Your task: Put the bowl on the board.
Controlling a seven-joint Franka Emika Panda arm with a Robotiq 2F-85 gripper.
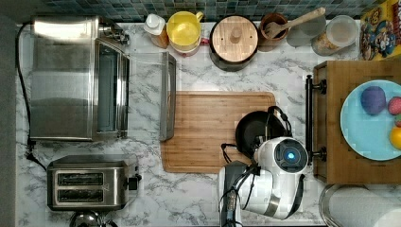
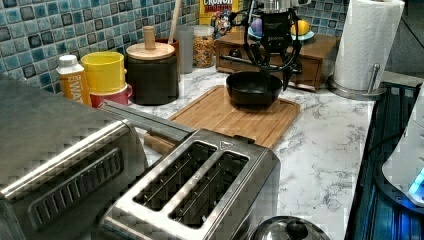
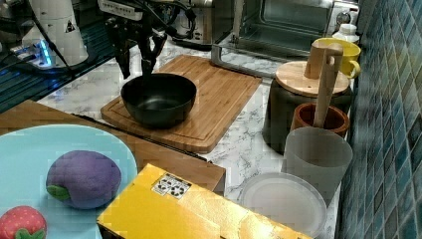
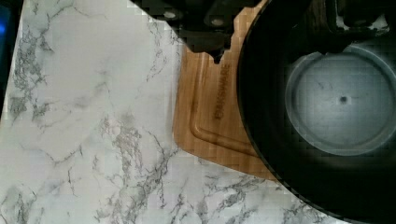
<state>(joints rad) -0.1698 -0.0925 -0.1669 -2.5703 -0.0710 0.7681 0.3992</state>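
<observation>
Now, black bowl (image 3: 158, 99) resting on the wooden board (image 3: 209, 94) at the right view's near-left corner, gripper (image 3: 138, 55) just above its rim, fingers spread apart and holding nothing, one finger each side of the rim, marble counter (image 1: 189, 194) around.

A kitchen: a marble table (image 1: 198, 198) backed by a blue tiled wall (image 2: 30, 30). A toaster oven (image 1: 78, 78) stands with a toaster (image 1: 90, 183) just beside it, and behind the oven's open door sit a yellow mug (image 1: 183, 29), a lidded pot (image 1: 233, 41) and a cereal box (image 1: 379, 29).
</observation>
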